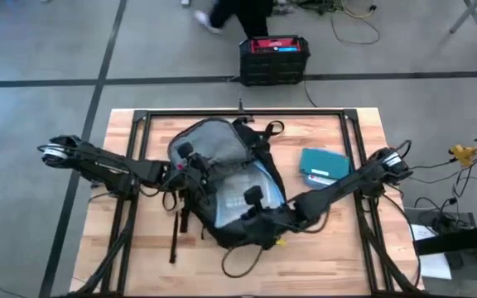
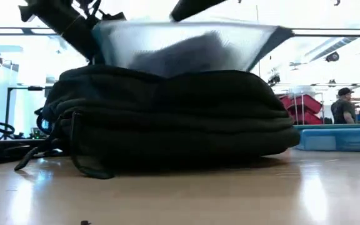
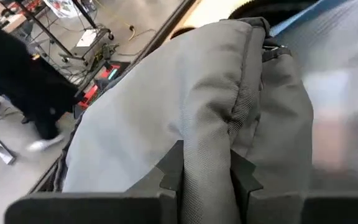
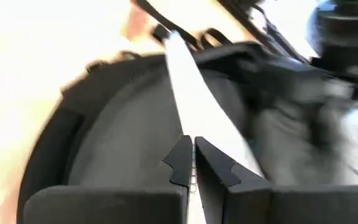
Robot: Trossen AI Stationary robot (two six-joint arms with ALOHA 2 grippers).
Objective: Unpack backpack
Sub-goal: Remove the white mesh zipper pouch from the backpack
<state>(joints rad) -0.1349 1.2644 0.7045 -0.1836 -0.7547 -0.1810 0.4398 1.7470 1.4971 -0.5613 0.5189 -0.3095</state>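
Observation:
The black backpack (image 1: 230, 233) lies in the middle of the table, and in the low view (image 2: 167, 119) it rests flat on the wood. Its flap with grey lining (image 1: 214, 142) is turned up at the far side. My left gripper (image 1: 190, 165) is shut on that flap. My right gripper (image 1: 253, 197) is over the open backpack, shut on a thin pale translucent sheet-like thing (image 1: 251, 182). In the low view that thing (image 2: 180, 47) stands above the backpack. My left gripper pinches a raised fold of the flap's grey lining (image 3: 207, 158) between its two fingers, which stand on either side of the fold. The lining bunches into a ridge there, more than one layer thick. The flap is held up off the backpack's body. My right gripper pinches the thin edge of the pale sheet-like thing (image 4: 194, 140) between its two fingers, whose tips stand nearly together. The edge runs away from the fingers over the backpack's dark inside. The thing stands up above the backpack.
A flat teal thing (image 1: 321, 165) lies on the table right of the backpack. Loose black straps (image 1: 175, 236) trail toward the near edge. A black box with a red top (image 1: 273, 58) stands on the floor beyond the far edge, near a person's legs (image 1: 238, 12).

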